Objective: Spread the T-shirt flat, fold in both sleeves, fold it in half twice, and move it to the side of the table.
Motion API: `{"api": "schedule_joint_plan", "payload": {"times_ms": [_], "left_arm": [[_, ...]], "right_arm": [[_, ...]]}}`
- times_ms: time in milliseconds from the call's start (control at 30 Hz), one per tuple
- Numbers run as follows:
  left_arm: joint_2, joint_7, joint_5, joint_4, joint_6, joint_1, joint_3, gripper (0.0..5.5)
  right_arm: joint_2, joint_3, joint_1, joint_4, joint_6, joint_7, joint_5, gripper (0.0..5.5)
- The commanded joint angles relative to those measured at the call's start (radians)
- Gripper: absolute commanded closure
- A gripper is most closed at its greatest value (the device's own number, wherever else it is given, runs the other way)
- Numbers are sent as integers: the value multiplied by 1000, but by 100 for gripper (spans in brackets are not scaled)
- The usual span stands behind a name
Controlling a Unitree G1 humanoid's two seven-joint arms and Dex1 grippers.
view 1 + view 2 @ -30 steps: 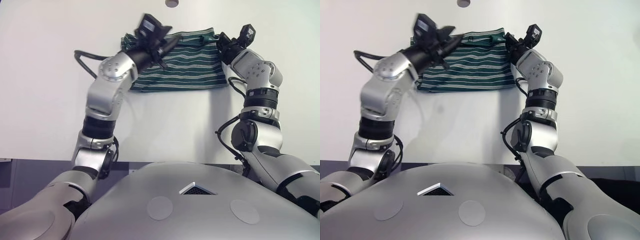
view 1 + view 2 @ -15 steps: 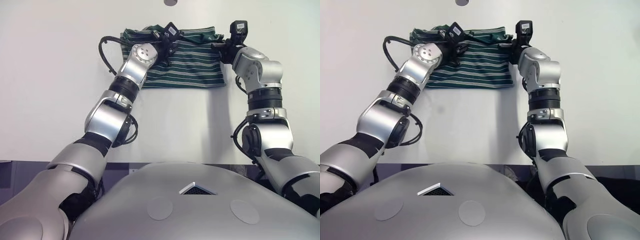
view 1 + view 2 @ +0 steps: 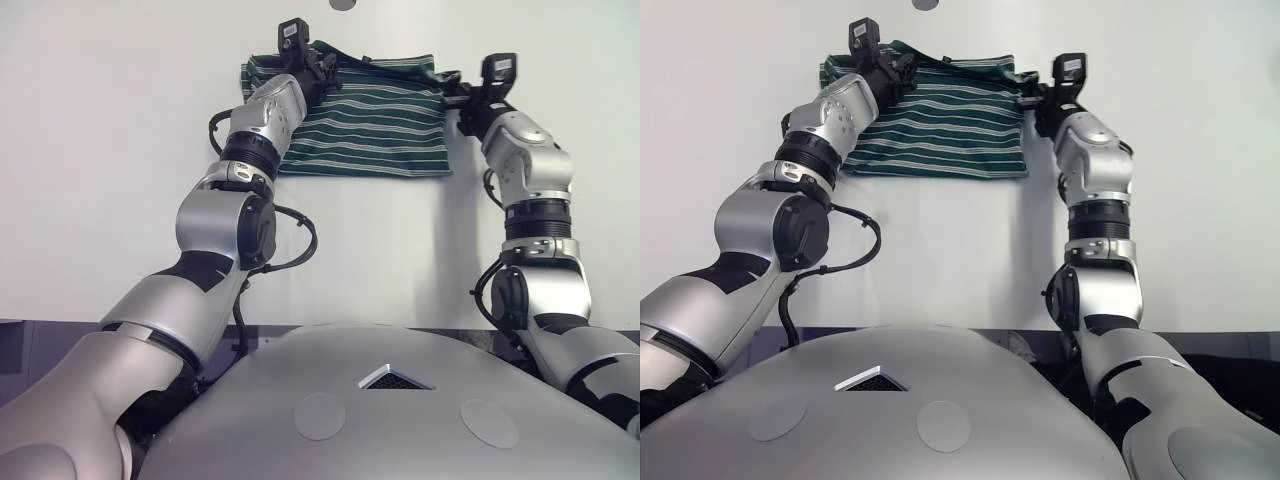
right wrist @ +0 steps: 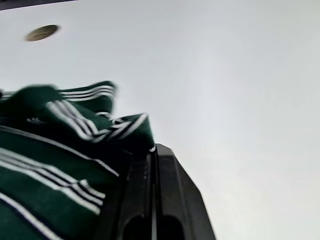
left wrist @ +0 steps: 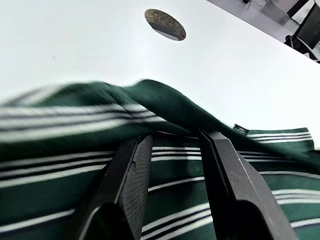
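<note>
T-shirt [image 3: 370, 120] is lying as a folded rectangle, table's [image 3: 100, 150] far middle | left gripper [image 5: 177, 137] is hovering parted over far edge | right gripper [image 4: 152, 150] is pinching far-right corner | last fold, side move apparently pending

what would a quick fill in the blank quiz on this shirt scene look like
1. The shirt is green with ___ stripes.
2. The left jaws, over the shirt's far edge, stand ___.
3. The right jaws are shut on the shirt's far ___ corner.

Missing words: white; open; right
</note>
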Motion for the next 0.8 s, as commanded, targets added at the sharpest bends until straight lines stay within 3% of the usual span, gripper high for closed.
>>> {"api": "schedule_joint_plan", "payload": {"times_ms": [33,300,400,533,600,667,800], "left_arm": [[25,34,39,12,-14,122,-12,384],[-23,23,12,-175,-2,192,-31,381],[-70,22,-56,-707,-74,277,-48,381],[-30,59,-178,-1246,-36,249,-7,381],[43,131,-176,-1351,-28,164,68,381],[96,157,-151,-1379,-14,114,89,381],[109,172,-160,-1382,15,108,65,381]], "right_arm": [[19,-227,-92,57,92,-42,199,550],[50,-133,-32,-101,63,82,208,389],[1,151,70,-425,31,219,98,366],[33,470,49,-666,113,120,-91,366],[180,642,-9,-583,197,24,-183,366],[300,739,-41,-416,191,-28,-255,366],[452,774,-95,-7,90,-43,-314,366]]}}
